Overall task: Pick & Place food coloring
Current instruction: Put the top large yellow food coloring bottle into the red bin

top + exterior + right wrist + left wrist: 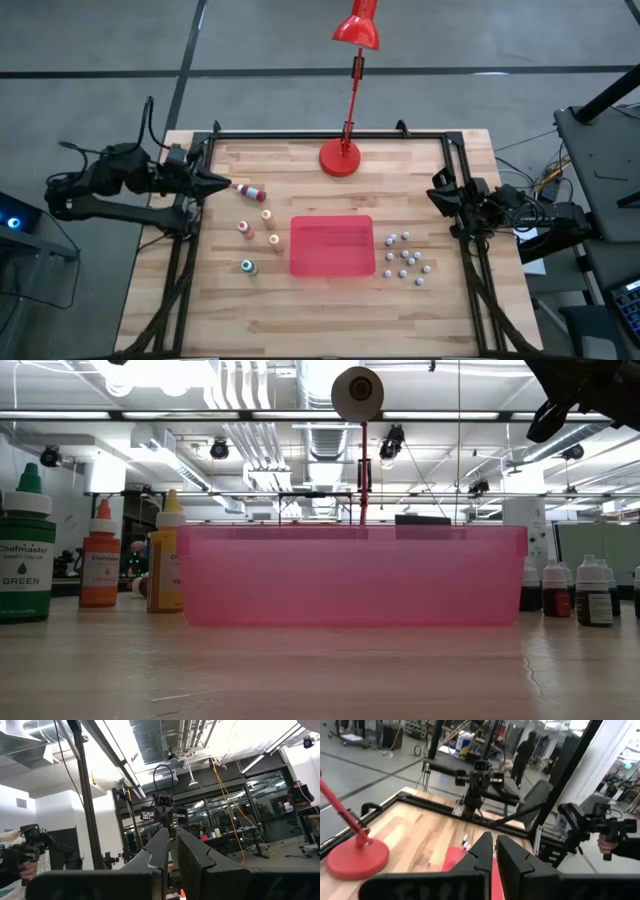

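- Low view: green-capped food coloring bottle at the far left carries a white label; I read "Chefmaster" across the middle and "GREEN" below it
- Same view: orange bottle beside it has a label with small print; too small for me to read
- Yellow bottle next along, partly behind the red tray; no lettering I can make out
- Small dark bottles at the right of the tray carry pale labels; print not legible
- High view and both of my wrist views: no readable text, numbers or signs
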Controlling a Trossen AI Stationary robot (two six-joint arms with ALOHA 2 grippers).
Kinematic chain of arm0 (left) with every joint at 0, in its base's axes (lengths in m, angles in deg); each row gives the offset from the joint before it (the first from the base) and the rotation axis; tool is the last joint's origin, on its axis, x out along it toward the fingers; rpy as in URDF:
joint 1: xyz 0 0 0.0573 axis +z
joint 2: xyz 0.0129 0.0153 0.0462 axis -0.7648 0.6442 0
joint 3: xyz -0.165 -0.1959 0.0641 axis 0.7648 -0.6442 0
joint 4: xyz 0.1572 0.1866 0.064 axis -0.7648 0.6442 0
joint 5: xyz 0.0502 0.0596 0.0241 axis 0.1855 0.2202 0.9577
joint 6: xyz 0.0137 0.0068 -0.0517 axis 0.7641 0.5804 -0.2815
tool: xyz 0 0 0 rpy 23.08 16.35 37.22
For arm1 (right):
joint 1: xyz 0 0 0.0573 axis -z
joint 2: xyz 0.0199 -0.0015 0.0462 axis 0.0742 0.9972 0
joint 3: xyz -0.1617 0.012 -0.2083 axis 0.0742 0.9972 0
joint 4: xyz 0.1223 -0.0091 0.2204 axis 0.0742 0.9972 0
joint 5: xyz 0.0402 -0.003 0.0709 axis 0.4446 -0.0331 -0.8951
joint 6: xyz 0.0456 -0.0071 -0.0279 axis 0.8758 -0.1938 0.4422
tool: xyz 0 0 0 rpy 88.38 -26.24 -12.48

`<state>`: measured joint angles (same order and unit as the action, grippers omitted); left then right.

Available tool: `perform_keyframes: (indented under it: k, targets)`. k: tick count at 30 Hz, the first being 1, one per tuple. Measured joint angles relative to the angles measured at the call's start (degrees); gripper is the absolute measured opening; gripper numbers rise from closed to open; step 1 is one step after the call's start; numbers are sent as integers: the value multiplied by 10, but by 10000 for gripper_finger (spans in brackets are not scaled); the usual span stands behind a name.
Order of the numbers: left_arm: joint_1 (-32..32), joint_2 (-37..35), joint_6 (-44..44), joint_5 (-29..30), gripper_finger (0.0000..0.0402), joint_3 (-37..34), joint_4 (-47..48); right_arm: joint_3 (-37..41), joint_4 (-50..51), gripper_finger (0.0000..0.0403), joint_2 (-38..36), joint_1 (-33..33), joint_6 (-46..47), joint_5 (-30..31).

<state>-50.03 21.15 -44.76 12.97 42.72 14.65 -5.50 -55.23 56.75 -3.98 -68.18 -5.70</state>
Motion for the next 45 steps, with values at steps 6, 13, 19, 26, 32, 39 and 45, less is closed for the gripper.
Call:
perform_keyframes:
  k: [6,13,19,26,32,39,45]
  targets:
    - [0,16,15,8,0,31,52,0,1,29,0,0,0,0]
    - [0,18,19,8,0,31,55,0,11,29,0,0,0,0]
    - [0,17,18,8,0,31,54,0,44,29,0,0,-1,-2]
    - [0,17,-14,8,0,31,53,0,109,29,0,0,-37,-34]
    - [0,17,-36,8,0,31,52,0,142,29,0,0,-44,-37]
    - [0,22,-50,7,0,30,51,0,180,29,0,0,-47,-37]
    - [0,28,-60,2,0,30,50,0,177,29,0,0,-47,-36]
